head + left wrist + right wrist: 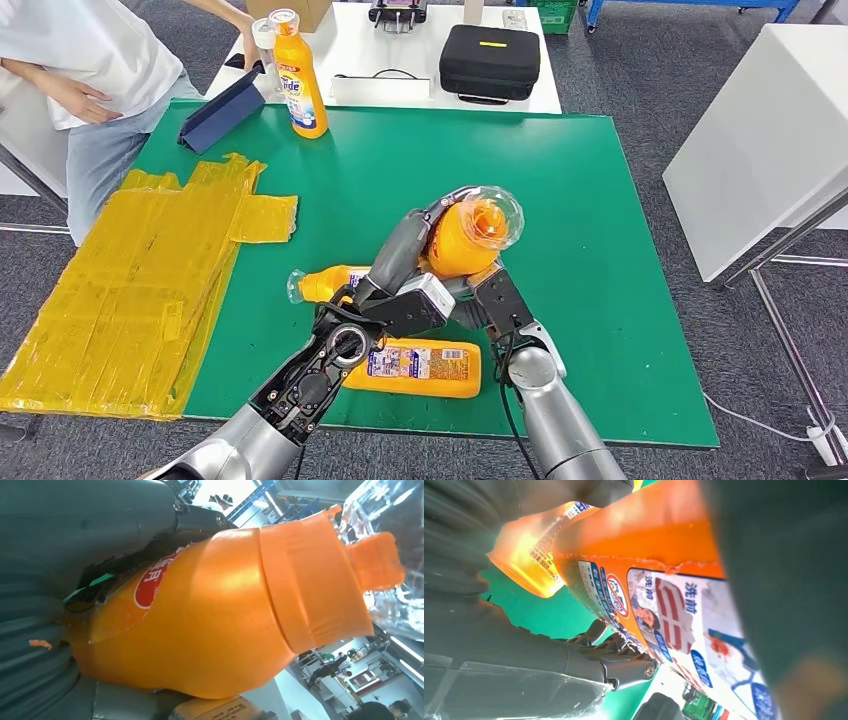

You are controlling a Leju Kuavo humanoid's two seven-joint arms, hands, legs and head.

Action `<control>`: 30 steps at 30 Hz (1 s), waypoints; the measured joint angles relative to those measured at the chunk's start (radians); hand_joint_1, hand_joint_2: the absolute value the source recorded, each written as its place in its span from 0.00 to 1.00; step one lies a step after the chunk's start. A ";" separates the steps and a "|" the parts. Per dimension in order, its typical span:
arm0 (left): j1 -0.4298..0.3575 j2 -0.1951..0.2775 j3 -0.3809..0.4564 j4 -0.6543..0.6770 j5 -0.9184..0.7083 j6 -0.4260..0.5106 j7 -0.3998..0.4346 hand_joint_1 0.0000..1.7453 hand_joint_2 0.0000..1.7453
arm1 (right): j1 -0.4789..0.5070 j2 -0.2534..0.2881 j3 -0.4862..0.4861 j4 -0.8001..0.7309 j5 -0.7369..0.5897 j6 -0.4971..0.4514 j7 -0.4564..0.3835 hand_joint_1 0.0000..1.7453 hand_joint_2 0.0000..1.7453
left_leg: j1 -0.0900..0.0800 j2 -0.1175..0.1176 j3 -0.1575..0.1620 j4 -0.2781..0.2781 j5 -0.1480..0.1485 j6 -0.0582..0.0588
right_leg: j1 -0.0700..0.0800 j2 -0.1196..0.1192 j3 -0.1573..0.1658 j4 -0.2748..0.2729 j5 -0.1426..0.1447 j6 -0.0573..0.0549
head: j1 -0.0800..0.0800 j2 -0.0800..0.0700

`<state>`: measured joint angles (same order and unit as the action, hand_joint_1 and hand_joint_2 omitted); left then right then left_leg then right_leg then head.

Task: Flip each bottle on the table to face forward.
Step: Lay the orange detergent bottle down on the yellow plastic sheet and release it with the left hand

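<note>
Yellow plastic sheet (130, 290) draped over table's left edge. Dark blue folder (222, 110) propped at far left corner. Black case (490, 62) on white table (420, 85) behind. Person (85, 70) standing far left.

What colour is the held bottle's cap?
Orange, under a clear cover; the cap shows best in the left wrist view.

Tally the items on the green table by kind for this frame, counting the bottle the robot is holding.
Orange bottles: 4 – one standing at the far edge, one lifted in both hands, one lying behind the arms, one lying label-up near the front edge
Yellow plastic sheets: 1 pile
Dark blue folder: 1
Total: 6
</note>
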<state>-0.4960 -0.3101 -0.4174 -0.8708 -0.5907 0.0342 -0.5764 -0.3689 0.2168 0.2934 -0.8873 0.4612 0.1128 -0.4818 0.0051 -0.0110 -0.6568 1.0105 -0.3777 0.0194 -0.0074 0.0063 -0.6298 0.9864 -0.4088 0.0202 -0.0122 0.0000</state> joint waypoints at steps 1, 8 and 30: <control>0.000 0.000 0.002 0.001 0.006 -0.003 -0.002 1.00 1.00 | 0.000 0.000 0.000 0.000 0.000 -0.003 0.000 1.00 1.00 | 0.000 0.000 0.000 0.000 0.000 0.000 | 0.000 0.000 0.000 0.000 0.000 0.000 | 0.000 0.000; -0.005 0.000 0.022 0.015 0.066 -0.045 -0.018 1.00 1.00 | 0.001 0.000 0.000 0.000 0.007 -0.018 0.005 1.00 1.00 | 0.000 0.000 0.000 0.000 0.000 0.000 | 0.000 0.000 0.000 0.000 0.000 0.000 | 0.000 0.000; -0.020 0.016 0.106 0.107 0.109 0.105 -0.019 1.00 1.00 | 0.059 -0.011 -0.003 -0.129 -0.039 -0.086 -0.035 0.00 1.00 | 0.000 0.000 0.000 0.000 0.000 0.000 | 0.000 0.000 0.000 0.000 0.000 0.000 | 0.000 0.000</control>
<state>-0.5159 -0.2940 -0.3119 -0.7633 -0.4818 0.1393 -0.5949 -0.3095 0.2055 0.2903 -1.0166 0.4220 0.0267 -0.5173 0.0051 -0.0112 -0.6567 1.0105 -0.3776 0.0194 -0.0074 0.0064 -0.6299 0.9864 -0.4089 0.0202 -0.0123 0.0000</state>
